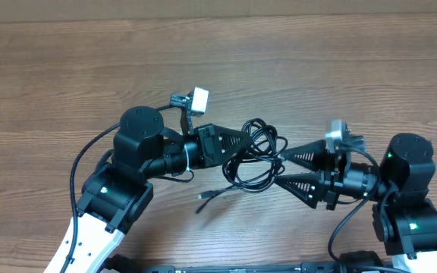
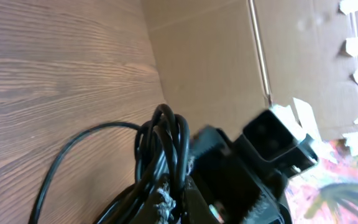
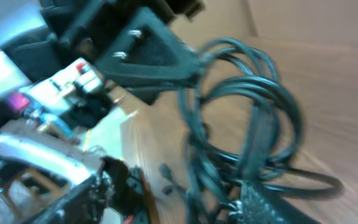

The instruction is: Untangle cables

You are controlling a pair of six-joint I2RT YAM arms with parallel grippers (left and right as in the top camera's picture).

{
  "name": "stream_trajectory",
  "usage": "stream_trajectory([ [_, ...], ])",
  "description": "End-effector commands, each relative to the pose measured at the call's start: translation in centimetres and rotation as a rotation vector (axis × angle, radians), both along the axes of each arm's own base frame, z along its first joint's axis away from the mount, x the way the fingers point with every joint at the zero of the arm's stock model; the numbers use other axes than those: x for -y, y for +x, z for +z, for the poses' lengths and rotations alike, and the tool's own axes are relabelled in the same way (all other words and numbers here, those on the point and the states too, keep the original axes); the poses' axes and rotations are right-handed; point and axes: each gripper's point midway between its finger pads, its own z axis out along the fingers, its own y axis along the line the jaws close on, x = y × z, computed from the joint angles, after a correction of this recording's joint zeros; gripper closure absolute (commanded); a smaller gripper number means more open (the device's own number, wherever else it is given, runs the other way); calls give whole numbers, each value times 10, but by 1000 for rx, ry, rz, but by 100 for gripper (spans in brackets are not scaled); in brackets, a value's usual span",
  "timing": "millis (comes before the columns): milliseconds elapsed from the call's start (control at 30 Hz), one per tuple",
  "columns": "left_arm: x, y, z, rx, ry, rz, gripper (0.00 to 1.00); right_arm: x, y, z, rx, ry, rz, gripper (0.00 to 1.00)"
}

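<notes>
The cables (image 1: 261, 145) hang as a tangled bundle of thin black loops above the wooden table (image 1: 59, 76), between my two arms. A small plug end (image 1: 204, 198) trails out toward the front. My left gripper (image 1: 246, 141) is shut on the left side of the bundle. In the left wrist view the cords (image 2: 164, 140) run up from between its fingertips (image 2: 166, 200). My right gripper (image 1: 281, 168) is open at the bundle's right edge, one finger on each side of the loops. In the right wrist view, blurred cable loops (image 3: 253, 112) pass between its spread fingers (image 3: 272, 202).
A cardboard wall (image 1: 218, 7) closes off the back of the table. The left arm's own thicker black wire (image 1: 82, 159) arcs at the left. Its wrist camera (image 1: 198, 97) sticks out just behind the bundle. Bare wood lies to the far left and right.
</notes>
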Motion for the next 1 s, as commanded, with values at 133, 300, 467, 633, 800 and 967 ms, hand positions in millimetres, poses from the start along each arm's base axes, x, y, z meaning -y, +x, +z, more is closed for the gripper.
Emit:
stream_trajectory([
  [133,3,-9,13,79,-13,-71,96,9,19,-1,151,-103,-109,18],
  [300,0,-6,14,80,-16,-66,96,6,13,1,157,-89,-71,15],
  [467,0,-3,15,67,-23,-46,96,1,0,6,157,-51,8,18],
  [633,2,-4,15,59,-26,-46,96,-3,-10,9,180,-29,69,24],
  [800,5,-7,15,52,-28,-57,96,-3,-11,9,179,-28,72,37],
  [967,5,-7,16,30,-37,-52,96,-3,-12,9,172,-26,75,43],
])
